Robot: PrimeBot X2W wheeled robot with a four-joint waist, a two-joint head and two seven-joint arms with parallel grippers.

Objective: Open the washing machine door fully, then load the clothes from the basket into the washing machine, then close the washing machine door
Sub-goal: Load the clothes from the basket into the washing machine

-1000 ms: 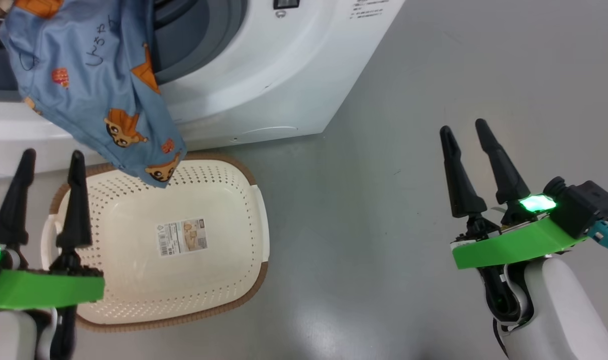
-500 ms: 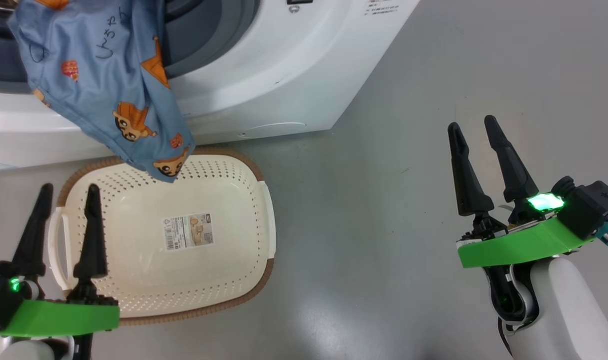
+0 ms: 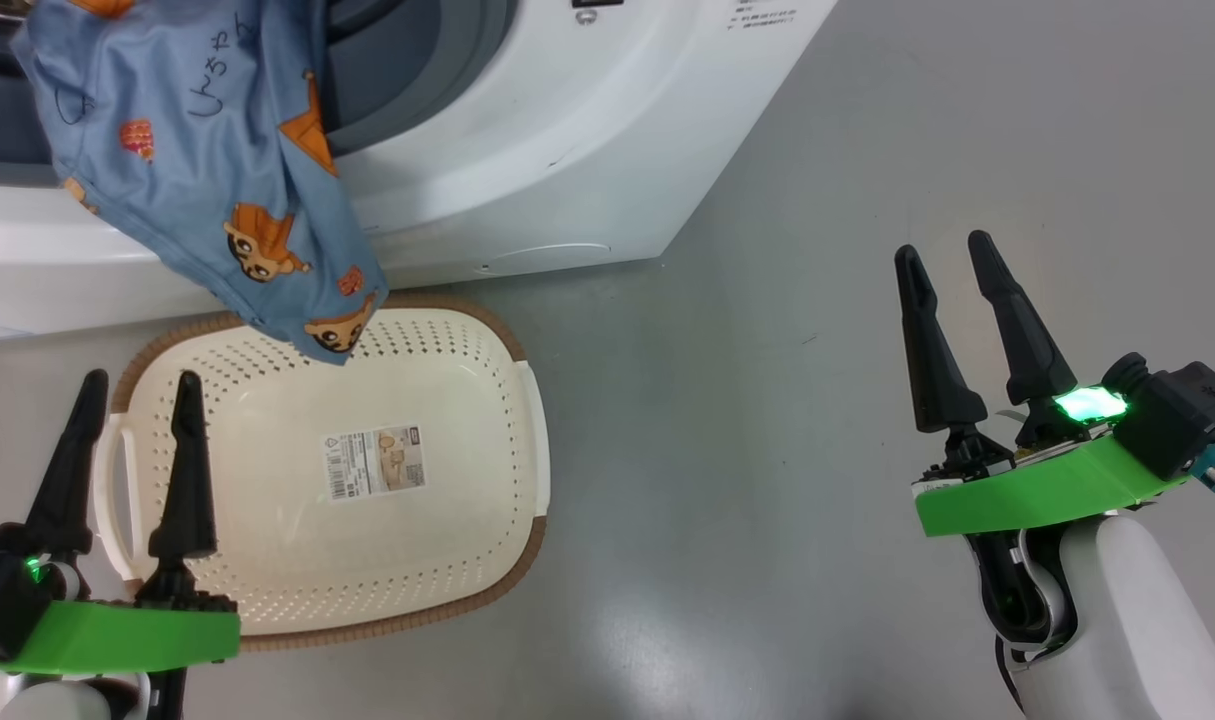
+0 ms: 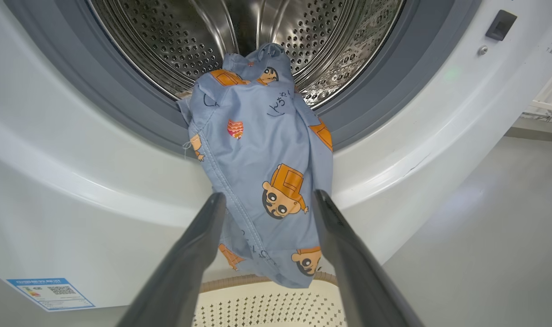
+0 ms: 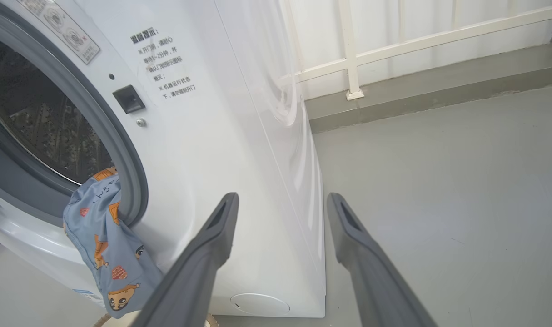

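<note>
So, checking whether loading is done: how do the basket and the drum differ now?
The basket is empty, just a label on its floor; the drum holds the top end of the clothes, the rest hanging out over the washer front. The basket is cream plastic, the drum steel. Both are perforated.

blue clothes (image 4: 262, 154) orange cartoon print; cream basket (image 3: 297, 560) brown rim.
</note>
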